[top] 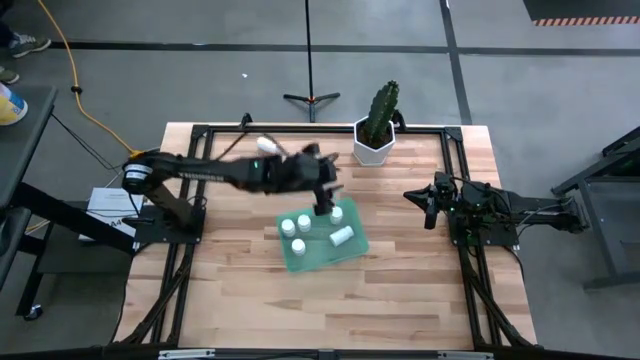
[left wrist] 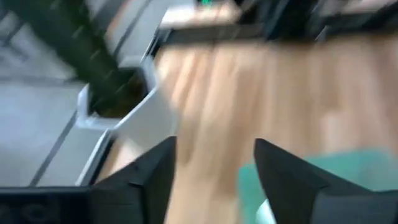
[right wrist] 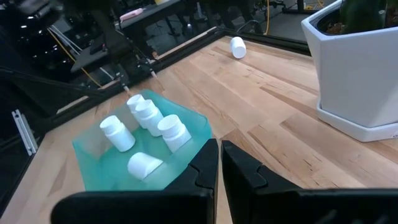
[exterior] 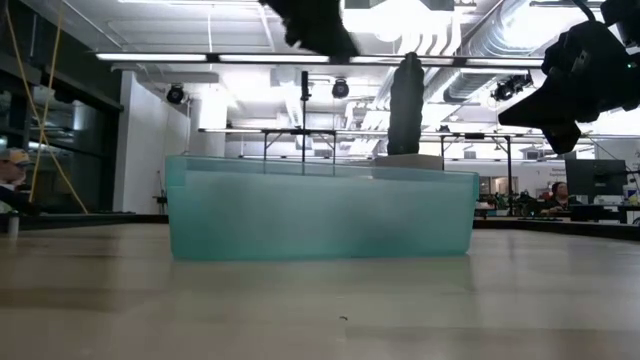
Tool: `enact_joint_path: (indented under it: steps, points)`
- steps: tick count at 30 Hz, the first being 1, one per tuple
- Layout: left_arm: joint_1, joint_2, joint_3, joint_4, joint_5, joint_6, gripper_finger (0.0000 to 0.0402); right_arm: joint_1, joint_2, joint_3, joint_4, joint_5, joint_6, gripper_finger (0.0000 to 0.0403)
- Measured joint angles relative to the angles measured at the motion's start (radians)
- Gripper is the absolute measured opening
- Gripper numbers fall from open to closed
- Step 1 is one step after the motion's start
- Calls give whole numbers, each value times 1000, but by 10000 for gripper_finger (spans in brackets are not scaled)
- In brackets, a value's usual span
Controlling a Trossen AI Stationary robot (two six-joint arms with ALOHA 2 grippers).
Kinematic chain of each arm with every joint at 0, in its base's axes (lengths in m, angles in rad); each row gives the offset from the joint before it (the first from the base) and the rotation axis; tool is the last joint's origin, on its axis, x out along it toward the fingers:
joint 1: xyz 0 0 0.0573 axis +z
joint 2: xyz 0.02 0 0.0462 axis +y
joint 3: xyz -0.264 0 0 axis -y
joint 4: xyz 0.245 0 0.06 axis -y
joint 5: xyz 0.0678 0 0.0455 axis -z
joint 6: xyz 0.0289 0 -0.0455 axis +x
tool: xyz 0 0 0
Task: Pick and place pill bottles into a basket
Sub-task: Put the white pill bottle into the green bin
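The teal-green basket [top: 322,256] lies flat on the wooden table near its middle; it also shows in the low view [exterior: 320,212] and the right wrist view [right wrist: 93,168]. Several white pill bottles [top: 342,236] are inside it, some upright, some on their sides [right wrist: 144,165]. One more bottle [top: 265,143] lies on its side on the table near the far edge [right wrist: 237,46]. My left gripper [top: 323,205] hangs open and empty above the basket's far edge [left wrist: 214,168]. My right gripper [top: 430,208] is shut and empty at the table's right [right wrist: 221,168].
A white hexagonal pot with a green cactus [top: 377,135] stands at the far edge, just beyond the basket and the left gripper. A dark metal frame [top: 455,180] runs along the table's sides. Bare wood lies in front of the basket [top: 320,310].
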Motion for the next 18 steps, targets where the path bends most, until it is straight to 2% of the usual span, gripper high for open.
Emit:
enact_joint_path:
  steps: [5,8,12,18]
  points:
    - [135,0,102,-305,6,103,336,0,0,0,0,0,0,12]
    - [238,0,148,-455,31,133,370,0,0,0,0,0,0,12]
    - [362,9,156,-581,32,182,373,0,0,0,0,4,0,12]
    - [509,8,156,-643,125,426,342,0,0,0,0,6,0,12]
